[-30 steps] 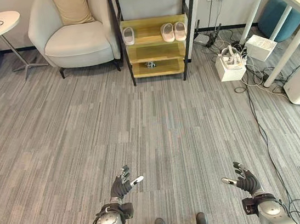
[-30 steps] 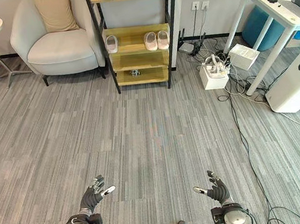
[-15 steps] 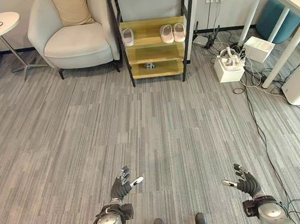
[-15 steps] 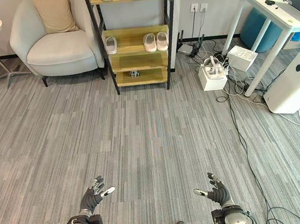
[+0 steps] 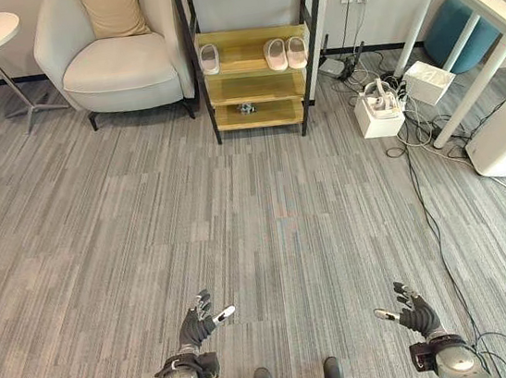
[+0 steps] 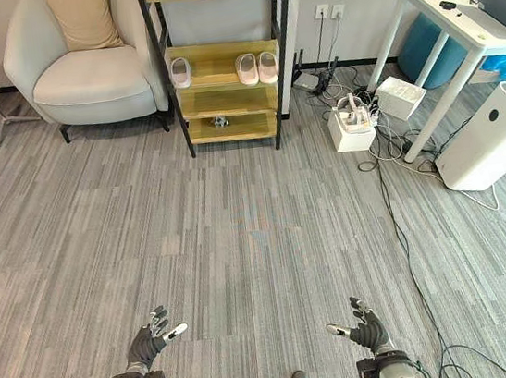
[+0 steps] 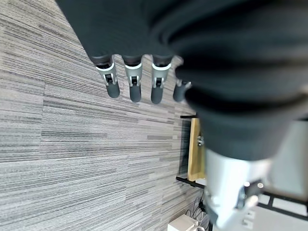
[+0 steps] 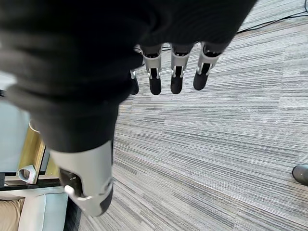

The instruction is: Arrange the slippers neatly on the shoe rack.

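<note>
The slippers [image 5: 285,52] sit on the middle shelf of the far rack [image 5: 257,114]: a pair at right, side by side, and a single one [image 5: 209,59] at left, all lengthwise near to far; toe direction is unclear. More lie on the top shelf. Both the left hand [image 5: 196,326] and right hand [image 5: 415,316] hover well above the near floor, fingers spread, empty. Since a second ago only the camera has shifted.

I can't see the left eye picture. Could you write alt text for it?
A wooden shoe rack stands against the far wall across grey flooring, with a pair of pale slippers and a single slipper on its middle shelf. Low in the picture, the robot's left hand and right hand are open and hold nothing. A beige armchair sits left of the rack.
</note>
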Tool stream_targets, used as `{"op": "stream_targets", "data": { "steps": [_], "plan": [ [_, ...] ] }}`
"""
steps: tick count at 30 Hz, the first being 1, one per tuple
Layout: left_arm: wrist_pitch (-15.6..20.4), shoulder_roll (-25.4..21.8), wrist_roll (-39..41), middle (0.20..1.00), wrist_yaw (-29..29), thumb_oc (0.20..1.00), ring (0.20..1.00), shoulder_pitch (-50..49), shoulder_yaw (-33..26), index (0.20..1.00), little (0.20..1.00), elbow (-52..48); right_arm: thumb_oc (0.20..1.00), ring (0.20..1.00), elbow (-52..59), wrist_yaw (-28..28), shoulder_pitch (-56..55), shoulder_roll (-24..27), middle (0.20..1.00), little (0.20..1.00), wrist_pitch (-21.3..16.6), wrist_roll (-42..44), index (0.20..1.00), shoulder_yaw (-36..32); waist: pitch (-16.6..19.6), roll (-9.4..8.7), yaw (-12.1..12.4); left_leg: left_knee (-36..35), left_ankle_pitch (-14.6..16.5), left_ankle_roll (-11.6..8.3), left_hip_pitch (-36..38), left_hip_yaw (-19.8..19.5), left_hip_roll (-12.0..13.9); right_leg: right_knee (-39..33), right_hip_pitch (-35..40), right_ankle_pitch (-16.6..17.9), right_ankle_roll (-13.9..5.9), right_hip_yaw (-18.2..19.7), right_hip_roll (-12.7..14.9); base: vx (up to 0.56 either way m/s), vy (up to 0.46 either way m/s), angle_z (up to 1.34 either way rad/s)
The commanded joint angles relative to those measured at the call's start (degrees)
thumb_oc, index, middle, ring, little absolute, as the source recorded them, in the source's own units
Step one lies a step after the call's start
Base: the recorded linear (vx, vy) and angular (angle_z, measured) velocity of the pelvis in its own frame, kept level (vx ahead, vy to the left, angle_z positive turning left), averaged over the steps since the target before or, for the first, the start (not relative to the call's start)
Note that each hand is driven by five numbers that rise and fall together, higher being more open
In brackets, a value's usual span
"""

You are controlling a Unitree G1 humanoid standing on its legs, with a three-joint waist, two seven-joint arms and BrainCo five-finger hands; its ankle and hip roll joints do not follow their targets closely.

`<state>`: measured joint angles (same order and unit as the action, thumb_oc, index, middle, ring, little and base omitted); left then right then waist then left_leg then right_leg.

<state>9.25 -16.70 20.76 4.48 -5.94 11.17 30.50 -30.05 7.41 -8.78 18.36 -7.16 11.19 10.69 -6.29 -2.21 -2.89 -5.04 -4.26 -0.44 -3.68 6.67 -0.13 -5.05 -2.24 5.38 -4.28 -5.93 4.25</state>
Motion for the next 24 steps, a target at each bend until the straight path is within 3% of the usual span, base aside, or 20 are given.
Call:
{"op": "stream_targets", "data": {
  "steps": [1, 9, 11, 12, 14, 16, 18, 22, 23, 24],
  "plan": [
    [2.3, -0.5, -2.7, 1.000, 0.1, 1.000, 1.000, 3.9, -0.6, 1.000, 1.000, 1.5, 1.000, 1.000, 4.7, 0.8, 1.2, 0.5, 1.000, 1.000, -2.1, -0.6, 1.000, 0.1, -1.0, 0.33, -0.1, 0.0, 6.4, -5.50, 4.7, 3.8, 3.9, 0.8, 2.1, -6.1, -5.29, -1.5, 3.0, -0.01, -0.011, 0.11],
    [1.9, -1.4, -3.4, 1.000, 0.1, 1.000, 1.000, 2.9, 0.0, 1.000, 1.000, 1.0, 1.000, 1.000, 5.0, 0.8, 2.1, 0.3, 1.000, 1.000, -2.4, 0.7, 1.000, 1.1, -1.8, -0.59, 0.2, 0.0, 7.1, -4.32, 4.0, 3.7, 4.0, 0.7, 0.6, -6.1, -5.15, 0.8, 2.2, -0.01, 0.026, -0.10],
    [1.9, -1.5, -2.8, 1.000, 0.4, 1.000, 1.000, 3.4, -0.4, 1.000, 1.000, 1.4, 1.000, 1.000, 5.0, 1.1, 3.0, 0.2, 1.000, 1.000, -2.4, 0.7, 1.000, 1.0, -2.9, -0.64, 0.4, 0.0, 7.3, -3.35, 3.8, 3.6, 3.4, 4.8, -1.6, -6.9, -5.41, 1.5, 2.3, -0.03, 0.184, -0.11],
    [1.8, -2.2, -2.9, 1.000, 0.4, 1.000, 1.000, 3.2, -0.7, 1.000, 1.000, 1.1, 1.000, 1.000, 5.1, 1.1, 3.6, 0.1, 1.000, 1.000, -2.5, 1.1, 1.000, 0.6, -4.7, -0.72, 0.3, 0.0, 7.5, -2.17, 3.6, 3.9, 3.2, 11.7, -5.7, -7.6, -6.23, 2.3, 2.2, -0.06, 0.178, -0.08],
    [1.8, -2.3, -2.9, 1.000, 0.3, 1.000, 1.000, 2.9, -0.8, 1.000, 1.000, 1.0, 1.000, 1.000, 4.7, 1.2, 3.9, -0.2, 1.000, 1.000, -2.6, 1.0, 1.000, 0.6, -5.2, -0.70, 0.4, 0.0, 7.7, -1.69, 3.9, 4.4, 3.1, 14.7, -7.5, -7.4, -7.12, 2.1, 2.6, -0.01, 0.151, -0.26],
    [1.6, -2.6, -3.2, 1.000, 0.1, 1.000, 1.000, 1.9, -1.2, 1.000, 1.000, 0.5, 1.000, 1.000, 5.1, 1.1, 4.0, -0.4, 1.000, 1.000, -2.3, 0.6, 1.000, 0.6, -6.7, -0.05, 0.2, 0.0, 8.5, -0.64, 5.5, 5.4, 2.8, 24.2, -11.5, -5.0, -9.54, 1.6, 3.5, 0.08, 0.189, -0.32],
    [1.6, -2.2, -3.5, 1.000, 0.4, 1.000, 1.000, 2.3, -1.3, 1.000, 1.000, 1.4, 1.000, 1.000, 5.2, 1.2, 3.9, -0.8, 1.000, 1.000, -2.2, 0.1, 1.000, 0.7, -7.4, 0.83, -0.2, 0.0, 9.5, -0.44, 7.3, 5.8, 2.8, 29.2, -13.8, -3.2, -10.13, 1.3, 4.6, 0.17, 0.136, -0.40],
    [1.9, -2.0, -3.4, 1.000, 0.5, 1.000, 1.000, 3.2, -0.9, 1.000, 1.000, 1.3, 1.000, 1.000, 5.1, 1.1, 3.8, -0.7, 1.000, 1.000, -2.1, -0.1, 1.000, 0.9, -7.8, 1.46, -0.8, 0.0, 10.7, -0.93, 9.1, 5.2, 2.5, 26.2, -15.1, -2.3, -9.16, 0.8, 6.4, 0.21, -0.003, 0.11],
    [2.1, -2.1, -3.4, 1.000, 0.8, 1.000, 1.000, 4.6, -0.5, 1.000, 1.000, 2.0, 1.000, 1.000, 5.5, 1.4, 4.2, -0.4, 1.000, 1.000, -1.9, -0.7, 1.000, 1.2, -7.7, 1.28, -1.5, 0.0, 11.5, -2.12, 9.7, 4.9, 2.8, 17.6, -15.2, -2.5, -8.67, -0.2, 7.8, 0.20, -0.110, 0.15],
    [2.1, -2.1, -3.4, 1.000, 0.8, 1.000, 1.000, 4.6, -0.4, 1.000, 1.000, 2.0, 1.000, 1.000, 5.5, 1.4, 4.2, -0.4, 1.000, 1.000, -1.9, -0.7, 1.000, 1.2, -7.8, 1.41, -1.6, 0.0, 11.5, -2.15, 9.8, 4.8, 2.9, 17.4, -14.9, -2.5, -8.66, -0.5, 7.7, 0.38, -0.238, 0.22]
  ]
}}
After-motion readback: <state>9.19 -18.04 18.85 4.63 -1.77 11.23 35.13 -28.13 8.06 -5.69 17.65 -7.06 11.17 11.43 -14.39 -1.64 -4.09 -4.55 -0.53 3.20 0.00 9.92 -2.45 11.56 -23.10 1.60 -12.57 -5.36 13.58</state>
